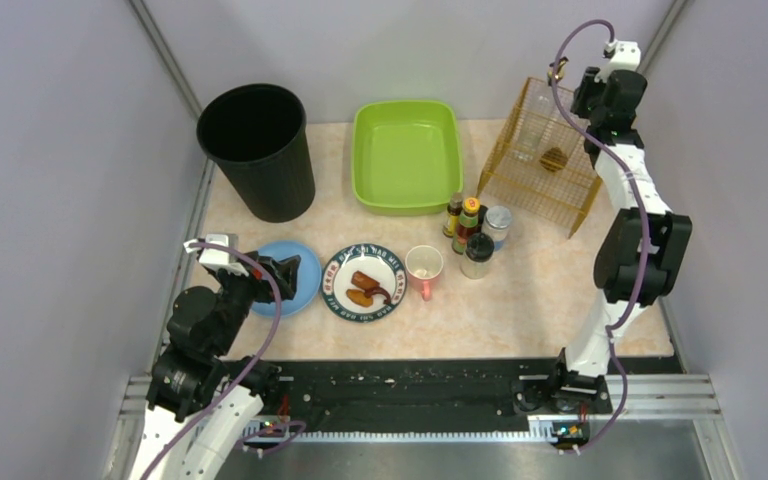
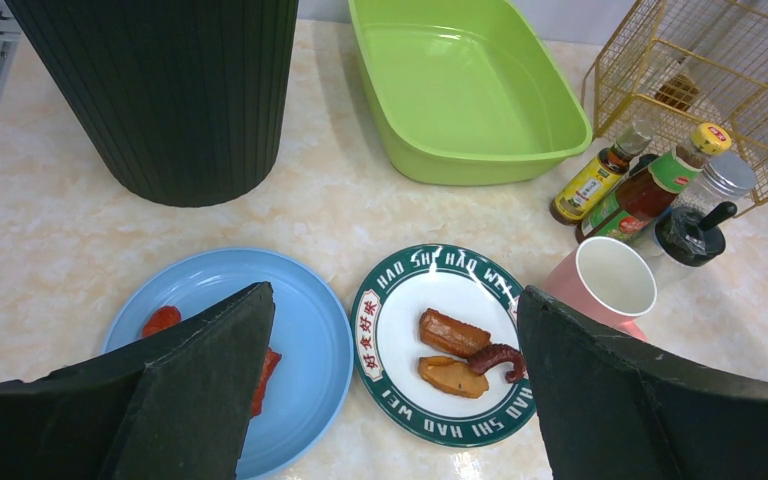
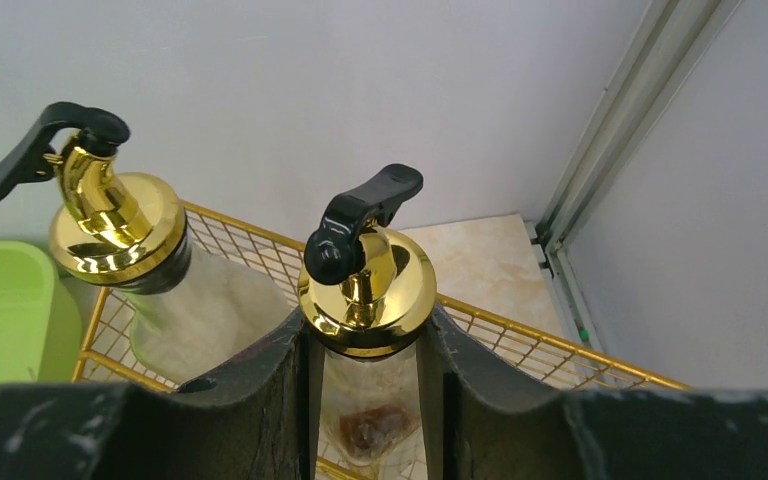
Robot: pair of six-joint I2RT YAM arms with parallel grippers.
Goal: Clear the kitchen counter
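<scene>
Right, from above first: see the kitchen counter [image 1: 520,300] spreading under the green tub [image 1: 405,155], with blue plate [image 1: 308,280], patterned plate [image 1: 363,248] and pink cup [image 1: 424,270] in front of the tub, wire basket [image 1: 560,205] just right of it. Over to the left wrist: find the left gripper [image 2: 392,292] gaping wide, empty. On to the right wrist: watch the right gripper [image 3: 365,350] clamped on the gold-capped bottle [image 3: 365,290] (twin bottle [image 3: 115,225] just beside). Probably best lowered gently, upright, released only once seated.

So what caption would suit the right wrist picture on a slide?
Right gripper clamped on a gold-capped glass bottle over the gold wire basket, a matching bottle beside it.
</scene>
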